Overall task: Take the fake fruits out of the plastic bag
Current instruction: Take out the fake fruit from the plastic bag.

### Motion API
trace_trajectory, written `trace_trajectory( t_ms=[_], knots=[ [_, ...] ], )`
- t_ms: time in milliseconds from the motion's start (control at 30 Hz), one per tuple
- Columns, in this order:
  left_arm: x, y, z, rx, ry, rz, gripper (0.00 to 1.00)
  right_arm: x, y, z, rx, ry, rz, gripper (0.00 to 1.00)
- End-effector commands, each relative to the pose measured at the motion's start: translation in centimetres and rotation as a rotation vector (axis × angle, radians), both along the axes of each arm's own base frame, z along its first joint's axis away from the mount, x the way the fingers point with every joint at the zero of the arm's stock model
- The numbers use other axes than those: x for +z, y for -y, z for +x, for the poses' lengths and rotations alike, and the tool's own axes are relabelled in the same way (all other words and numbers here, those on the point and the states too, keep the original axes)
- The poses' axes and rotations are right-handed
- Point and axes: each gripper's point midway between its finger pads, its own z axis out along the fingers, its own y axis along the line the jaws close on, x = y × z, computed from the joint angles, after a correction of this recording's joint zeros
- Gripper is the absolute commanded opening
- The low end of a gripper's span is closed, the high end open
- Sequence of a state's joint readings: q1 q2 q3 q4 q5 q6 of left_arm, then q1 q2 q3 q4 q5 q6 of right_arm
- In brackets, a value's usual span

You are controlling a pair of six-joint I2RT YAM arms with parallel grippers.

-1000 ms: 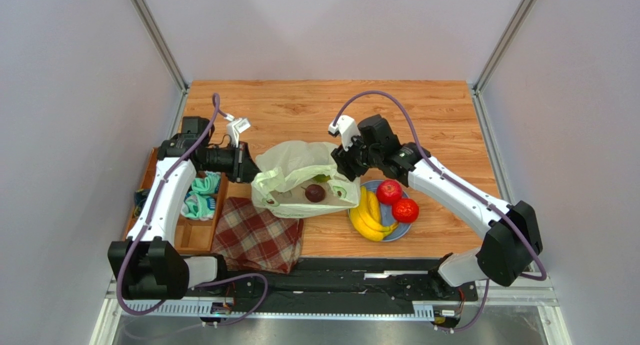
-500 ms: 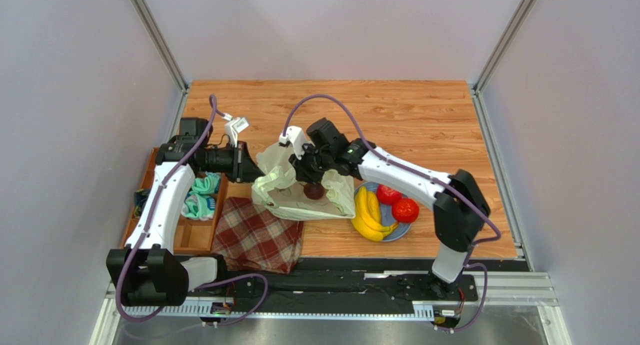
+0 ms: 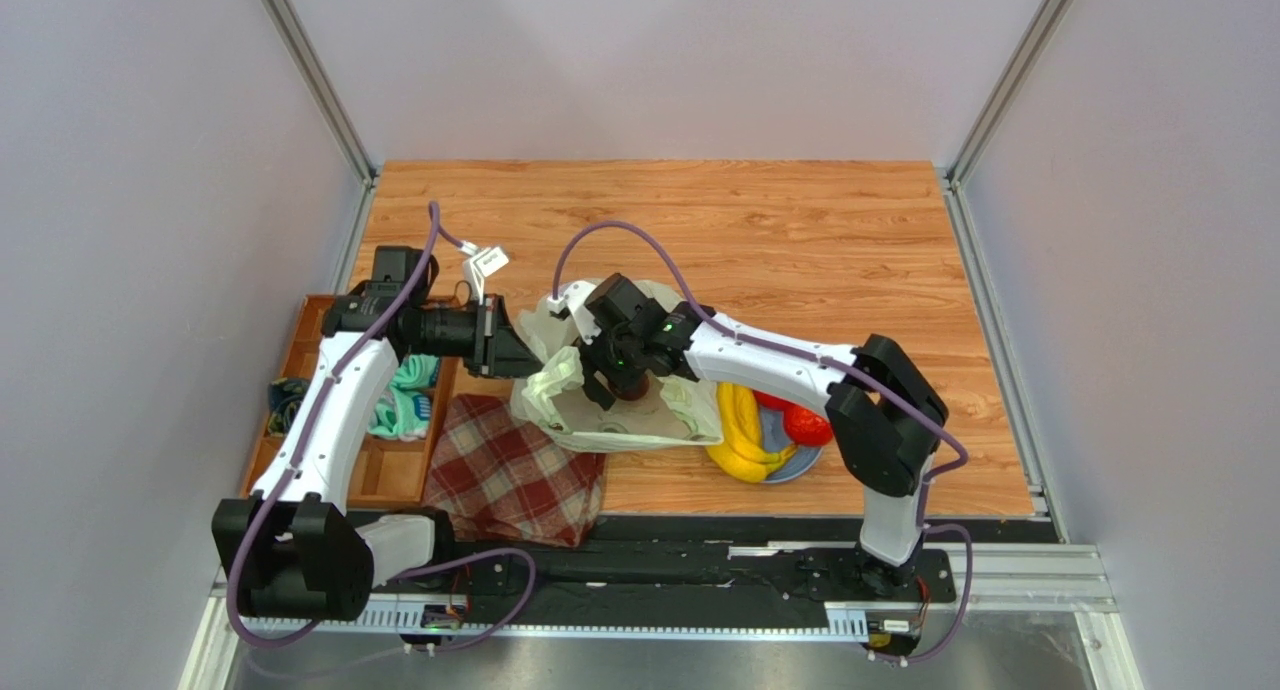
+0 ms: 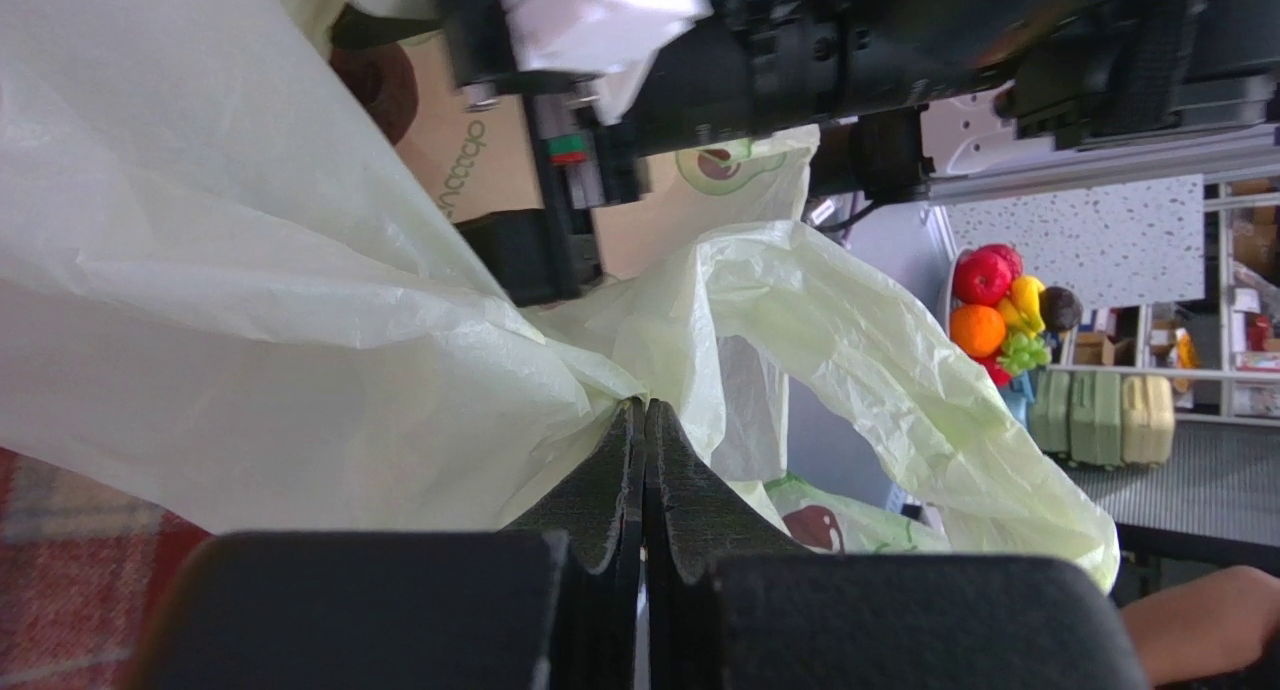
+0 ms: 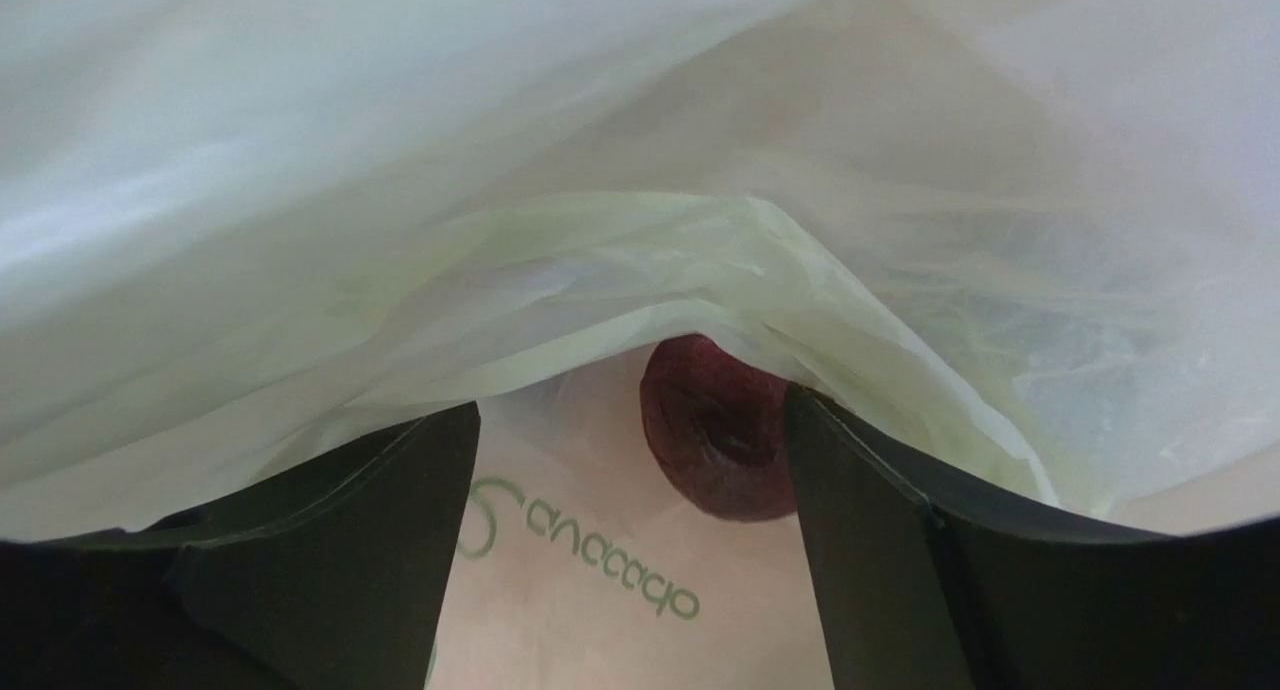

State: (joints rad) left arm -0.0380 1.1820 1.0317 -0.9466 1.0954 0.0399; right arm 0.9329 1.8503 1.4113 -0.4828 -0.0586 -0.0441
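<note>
- Left gripper point(image 4: 643, 420): fingers pressed together on a fold of the thin translucent pale yellow-green plastic bag point(image 4: 226, 315), holding its mouth up. If the film slips free, the opening may collapse.
- Right gripper point(image 5: 631, 420): fingers apart inside the bag, with one dark purple round plastic fruit point(image 5: 718, 443) just ahead between them. The overhanging film could get pinched too.
- To its right, one round blue plate point(image 3: 796, 462) bears one yellow plastic banana bunch point(image 3: 736, 443) and red plastic fruit point(image 3: 809, 425), whose count the arm hides.

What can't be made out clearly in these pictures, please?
- Dark purple fruit: right wrist view, upper part under a fold of the plastic bag.
- Right claw: top view, fingertips hidden by its own wrist.
- Red fruits: top view, partly behind the right forearm.
</note>
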Motion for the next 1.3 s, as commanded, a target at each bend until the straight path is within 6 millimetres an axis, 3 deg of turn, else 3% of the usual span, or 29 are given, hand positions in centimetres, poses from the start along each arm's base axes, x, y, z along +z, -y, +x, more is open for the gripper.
trace_trajectory(
  t_ms=[0,167,267,400,533,700,867,1000,1067,1100,1167,1200,1267],
  knots=[
    [0.9,0.5,-0.7,-0.016,-0.004,-0.048,0.0,-3.3,0.0,1.7,-0.086,0.024,-0.049,0.78],
    [0.3,0.5,-1.4,-0.016,-0.033,-0.049,0.0,-4.9,0.2,4.0,-0.188,0.041,-0.076,0.8],
    [0.2,0.4,-1.6,-0.015,-0.037,-0.048,0.0,-5.5,0.8,4.4,-0.195,0.05,-0.111,0.81],
    [0.3,0.4,-1.4,-0.013,-0.031,-0.044,0.0,-5.2,1.8,3.5,-0.175,0.03,-0.141,0.85],
    [0.4,0.4,-1.4,-0.013,-0.023,-0.044,0.0,-2.6,2.5,2.9,-0.089,0.068,-0.151,0.93],
    [0.7,0.4,-1.4,-0.013,-0.011,-0.046,0.0,-2.8,4.3,1.9,0.027,0.053,-0.296,0.95],
    [0.8,0.3,-1.2,-0.006,0.019,-0.039,0.0,-6.4,5.5,0.8,0.066,-0.05,-0.373,0.81],
    [1.1,0.4,-1.5,0.003,0.017,-0.041,0.0,-6.4,4.4,1.6,0.074,-0.047,-0.353,0.74],
    [1.1,0.3,-1.3,0.008,0.014,-0.039,0.0,-5.0,3.2,2.1,0.109,-0.024,-0.316,0.62],
    [1.1,0.3,-1.3,0.009,0.016,-0.038,0.0,-3.9,2.7,2.0,0.146,-0.016,-0.288,0.49],
    [1.2,0.4,-1.2,0.013,0.02,-0.043,0.0,-1.4,1.9,2.2,0.17,0.011,-0.242,0.42],
    [1.3,0.4,-1.1,0.012,0.028,-0.044,0.0,1.6,1.4,2.4,0.183,0.052,-0.192,0.39],
    [1.7,0.5,-0.8,0.01,0.042,-0.057,0.0,4.6,1.3,2.2,0.201,0.093,-0.153,0.38]
  ],
)
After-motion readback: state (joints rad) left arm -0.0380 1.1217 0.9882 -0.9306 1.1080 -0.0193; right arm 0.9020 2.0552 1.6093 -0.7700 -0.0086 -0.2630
